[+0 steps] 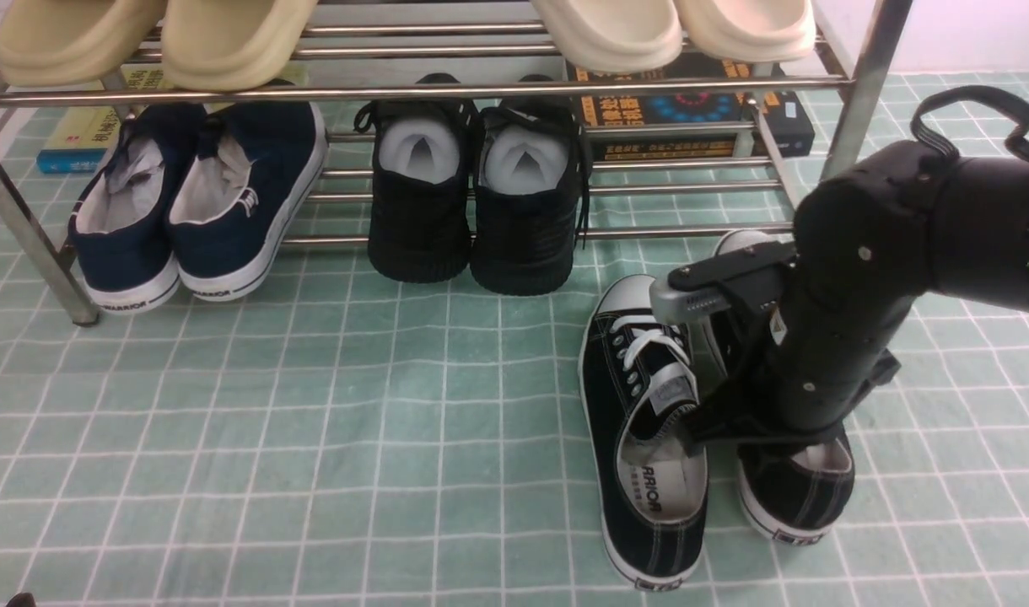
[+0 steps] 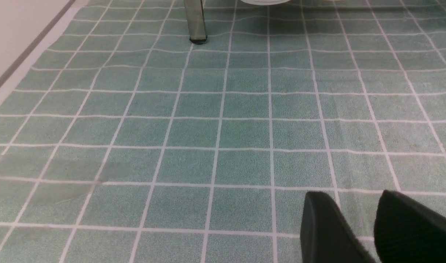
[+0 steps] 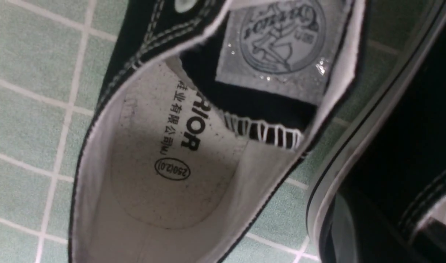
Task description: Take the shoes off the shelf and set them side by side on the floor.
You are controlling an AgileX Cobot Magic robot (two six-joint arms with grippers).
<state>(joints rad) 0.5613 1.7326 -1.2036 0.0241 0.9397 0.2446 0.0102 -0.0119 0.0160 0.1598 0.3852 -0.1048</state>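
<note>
Already both black canvas sneakers are off the shelf (image 1: pixel 481 88) and down on the floor (image 1: pixel 312 438), in the lower right of the front view, toes pointing toward the rack. The left-hand sneaker (image 1: pixel 649 438) lies free. The right-hand sneaker (image 1: pixel 797 497) sits just beside it, mostly covered by the right arm (image 1: pixel 869 270). The right gripper (image 1: pixel 738 426) is low at that shoe's opening, its fingers still clamped on the collar. The left gripper (image 2: pixel 349 204) hovers over bare mat, its fingers (image 2: pixel 329 230) apart and holding nothing.

The trouble I'd expect is in the withdrawal. If those fingers are still pinching canvas when the arm rises, the shoe could be dragged or tipped out of line. The pair sits close, so a sideways swing of that bulky wrist could catch the free sneaker's raised tongue and skew it. That one looks slightly angled, so even a small nudge would spoil the pairing.
</note>
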